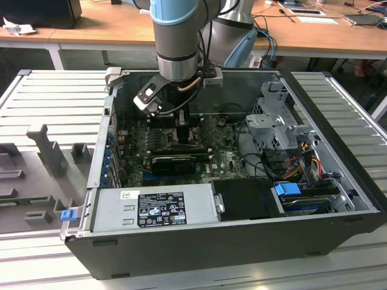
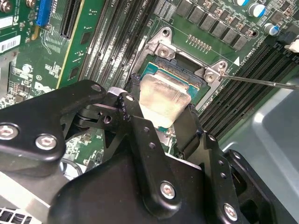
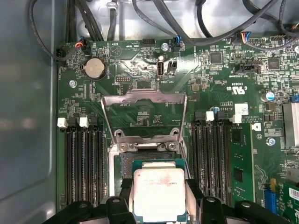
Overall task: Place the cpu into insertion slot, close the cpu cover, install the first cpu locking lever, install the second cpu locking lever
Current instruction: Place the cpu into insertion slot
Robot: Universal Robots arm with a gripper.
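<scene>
Inside the open computer case (image 1: 230, 241) my gripper (image 1: 184, 130) reaches down to the green motherboard. In both wrist views its black fingers (image 2: 187, 128) flank the cpu (image 2: 161, 98), a silver square chip, and press on two opposite sides. The cpu (image 3: 159, 193) is still held over the insertion slot (image 3: 145, 157), not yet down in its silver rim (image 2: 164, 46). The cpu cover (image 3: 142, 97), a silver frame with a square window, stands raised open behind the slot. A thin metal locking lever (image 2: 261, 82) sticks out sideways from one corner of the slot.
Black memory slots (image 3: 81, 163) run along both sides of the socket. A grey power-supply box (image 1: 154, 208) lies at the case's front, a metal drive cage (image 1: 278, 121) with loose cables at the exterior view's right. Grey fixtures (image 1: 48, 151) stand outside the case.
</scene>
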